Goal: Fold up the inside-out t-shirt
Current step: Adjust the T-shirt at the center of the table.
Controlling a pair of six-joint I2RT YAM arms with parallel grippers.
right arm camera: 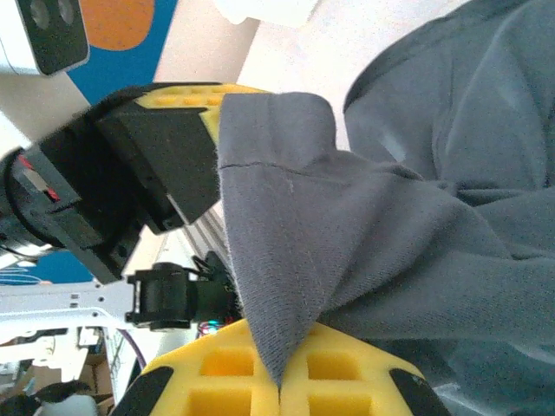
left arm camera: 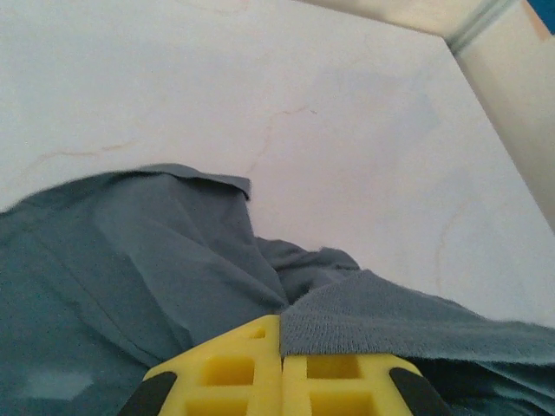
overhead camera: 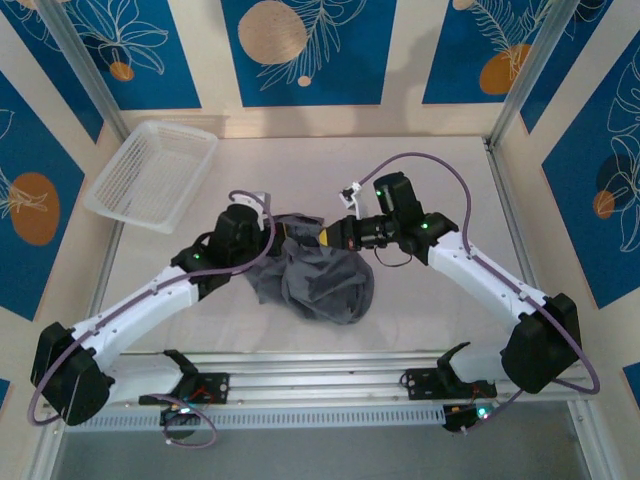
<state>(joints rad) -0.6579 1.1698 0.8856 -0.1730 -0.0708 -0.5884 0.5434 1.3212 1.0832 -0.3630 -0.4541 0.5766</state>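
Now, left pincer [left arm camera: 281, 329] and right pincer [right arm camera: 279, 381] both grip the inside-out t-shirt [overhead camera: 322, 278], mid-counter [overhead camera: 420, 320].
They are closed on its far side, almost tip to tip. The crumpled heap lies nearward, with no readable long axis. I judge I open the right pincer next. The white mesh basket [overhead camera: 150, 175] sits far left, well apart.

Basket [overhead camera: 150, 175] behind and left of t-shirt [overhead camera: 330, 285]

- No text, number or brand can be read.
- inside-out t-shirt [overhead camera: 325, 280]: plain grey cloth, no label seen.
- Blue wall panels [overhead camera: 300, 50]: leaf and circle drawings, no letters.
- White camera housing [right arm camera: 43, 35]: seems unmarked, though blurred.
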